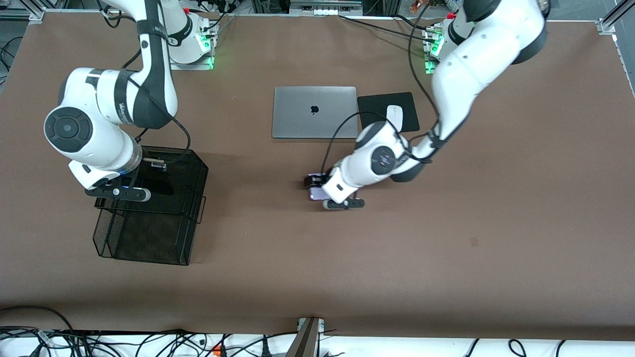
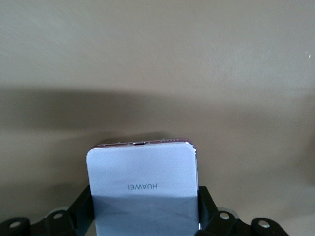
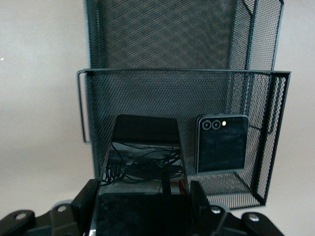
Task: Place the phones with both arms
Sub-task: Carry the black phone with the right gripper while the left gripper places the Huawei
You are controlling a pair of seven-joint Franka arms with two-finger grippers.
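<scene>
My left gripper (image 1: pixel 313 186) is low over the middle of the table, nearer the front camera than the laptop. It is shut on the pale-lavender flip phone (image 1: pixel 316 194), whose back fills the left wrist view (image 2: pixel 142 182) between the black fingers (image 2: pixel 207 204). My right gripper (image 1: pixel 149 166) hangs over the black mesh basket (image 1: pixel 149 238), shut on the long slim black slab phone (image 3: pixel 142 147), which points down into the basket (image 3: pixel 147 93). A small black flip phone (image 3: pixel 221 145) leans on the basket's mesh wall inside, beside the slab phone.
A closed grey laptop (image 1: pixel 314 111) lies near the arms' bases, with a white mouse (image 1: pixel 394 117) on a black pad (image 1: pixel 377 106) beside it. The basket has a wire handle (image 1: pixel 201 210) on the side toward the left arm. Bare brown tabletop surrounds these.
</scene>
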